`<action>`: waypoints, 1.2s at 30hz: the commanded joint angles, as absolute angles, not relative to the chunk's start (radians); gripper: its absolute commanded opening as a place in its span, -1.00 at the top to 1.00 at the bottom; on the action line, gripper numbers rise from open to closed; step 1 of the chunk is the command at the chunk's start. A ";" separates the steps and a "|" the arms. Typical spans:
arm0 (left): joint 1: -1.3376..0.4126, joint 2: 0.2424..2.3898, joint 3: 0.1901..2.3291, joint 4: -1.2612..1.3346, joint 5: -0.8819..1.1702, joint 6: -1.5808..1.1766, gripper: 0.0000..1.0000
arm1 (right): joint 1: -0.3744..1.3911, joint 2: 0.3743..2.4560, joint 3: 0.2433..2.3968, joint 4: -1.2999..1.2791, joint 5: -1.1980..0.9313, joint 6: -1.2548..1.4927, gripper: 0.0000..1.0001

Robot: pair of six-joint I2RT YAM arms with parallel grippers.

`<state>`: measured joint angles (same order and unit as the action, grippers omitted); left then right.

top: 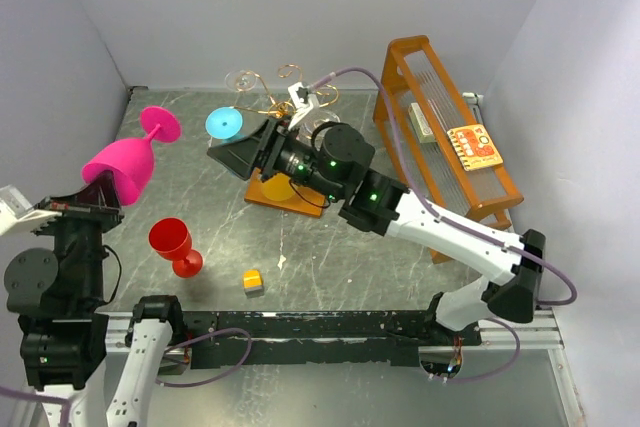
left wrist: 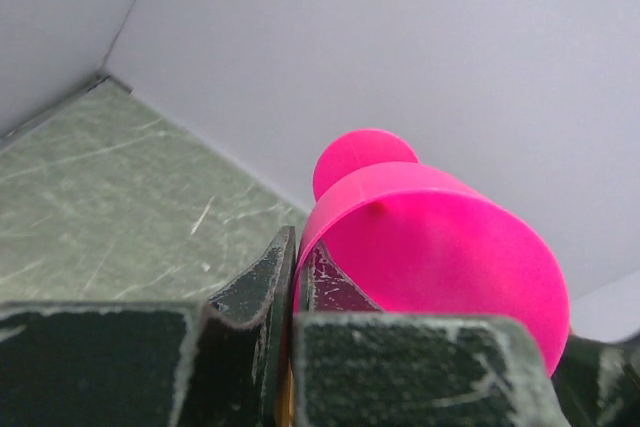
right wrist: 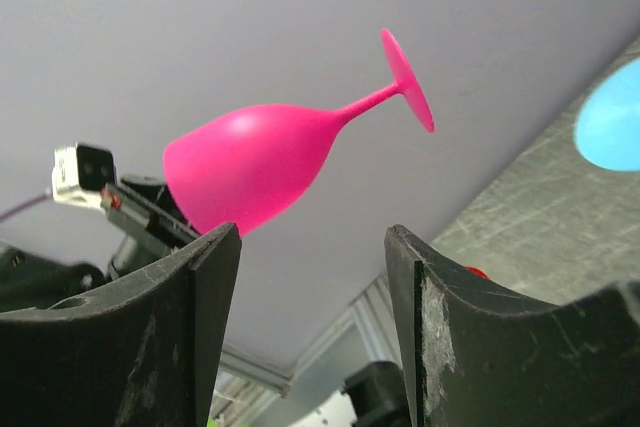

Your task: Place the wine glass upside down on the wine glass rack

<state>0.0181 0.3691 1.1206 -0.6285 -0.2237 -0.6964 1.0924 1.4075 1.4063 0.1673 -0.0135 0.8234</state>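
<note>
The glass (top: 122, 165) is hot pink, opaque and smooth with a soft matte sheen, like moulded plastic: a rounded tulip bowl, a short thin stem and a flat round foot. It is well to the left of the rack (top: 300, 205), raised off the tabletop (top: 330, 247) and tilted, its mouth down toward the left gripper (top: 100, 195) and its foot pointing up and away. That gripper's scuffed black fingers (left wrist: 255, 292) are pressed together on the thin wall of the bowl at its rim, one inside and one outside. The right gripper (top: 222, 152) hangs just left of the rack with its jaws spread wide and nothing between them, facing the glass; from its wrist the bowl shows side-on against the pale wall. The rack is thin gold wire curled into scrolls above a flat orange-brown wooden base, partly hidden by the right arm. A sky-blue wine glass hangs upside down close by the wire on its left. Left of the rack and nearer the arms stands a glossy red goblet (top: 175, 245), and near it a small yellow-orange block (top: 253, 280). To the right of the rack is an orange wooden slatted frame (top: 440, 137). The tabletop is grey-green, marbled and scratched.
</note>
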 commanded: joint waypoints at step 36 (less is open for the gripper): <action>0.028 0.223 0.930 -0.175 0.022 -0.689 0.86 | 1.162 1.698 1.746 0.179 0.160 1.323 0.17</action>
<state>0.0181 0.2382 0.9367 -0.2314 -0.0250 -0.6720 1.1526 1.7386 1.7721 0.1638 0.1005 1.2663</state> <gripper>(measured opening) 0.093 0.447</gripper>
